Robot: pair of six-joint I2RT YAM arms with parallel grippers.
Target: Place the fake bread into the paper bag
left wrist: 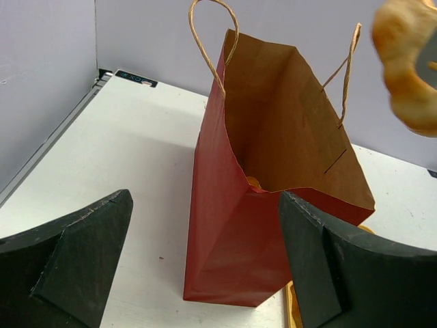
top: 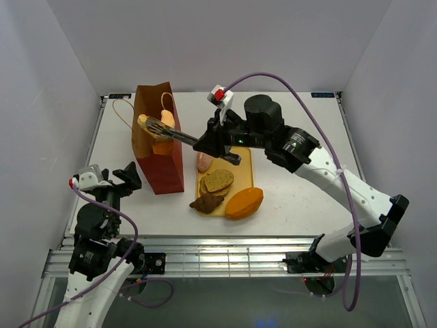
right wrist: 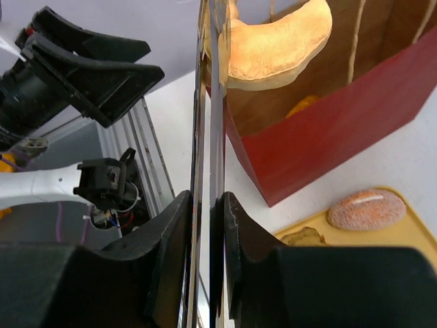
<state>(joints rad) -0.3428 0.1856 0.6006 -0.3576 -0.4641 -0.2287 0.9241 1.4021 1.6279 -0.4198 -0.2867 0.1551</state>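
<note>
The tan roll (top: 146,122) is held over the mouth of the paper bag (top: 161,169), pinched betw. the tips of the silver tongs (top: 179,135); it is not yet inside. Being a toy, it is judged light & prob. fairly stiff, w/ a smooth skin, so it could be squeezed out sideways if the blades are pressed on a curved edge. A hold across the thick middle is judged safest, and approx. that is seen in the right wrist view. The bag is thin kraft paper, judged light & easily tipped or creased, so its rim shouldn't be knocked by the tongs. The right gripper (right wrist: 205,205) is clamped on the tongs, both blades pressed nearly together. The right arm is stretched forward & to the left across the yellow tray (top: 246,161), w/ the tongs pointed at the bag opening. The left gripper (top: 125,179) is spread wide w/ nothing in it, held near the bag on its near-left side & facing it, apart from it as far as can be told. One orange piece (right wrist: 304,106) is seen down in the bag. On the tray are the pink roll (top: 204,162), speckled slices (top: 218,181), croissant (top: 207,202) & orange loaf (top: 244,202).
</note>
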